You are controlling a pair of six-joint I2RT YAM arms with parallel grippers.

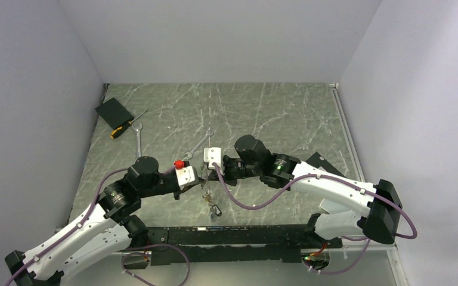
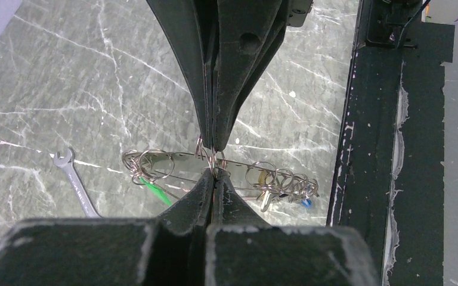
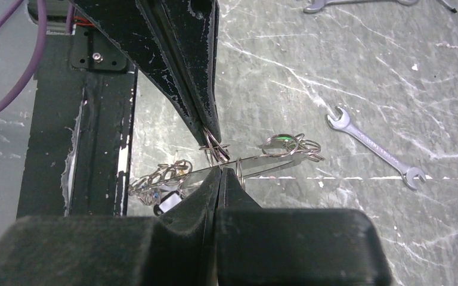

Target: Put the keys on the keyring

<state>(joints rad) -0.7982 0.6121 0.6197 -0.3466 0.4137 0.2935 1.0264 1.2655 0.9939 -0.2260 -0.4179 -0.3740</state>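
"One keyring (image 2: 182, 156), and we find it just off the black base rail (image 2: 393, 149). Its long axis points straight at the rail, with one end close to it and the other out over the table (image 2: 65, 71). We cannot tell whether it rests on the table or hangs clear."

"Which claw do we call nearer?"

"Neither. Two grippers meet nose to nose at its middle. The left gripper (image 2: 214, 176) comes in from one side and the right gripper (image 2: 213, 143) from the other, both square across that long axis. Each has its jaws pressed fully together there, where a small split ring (image 3: 214, 149) sits. We cannot tell whether each bites the loop's wire or that little ring."

"So the loop runs out both ways from each claw?"

"Yes, toward the rail and away from it. We judge the coming move turns on working that small ring along the wire."

"And our count?"

"Four coloured heads. The green key (image 2: 155, 192) is at the end away from the rail. The blue key (image 2: 306, 203), a yellowish key (image 2: 266, 179) and a black key (image 3: 166, 204) are at the rail end. Small rings are too tangled to count. Farther from the rail we count two spanners (image 1: 138, 140) and one screwdriver (image 1: 128, 125)."
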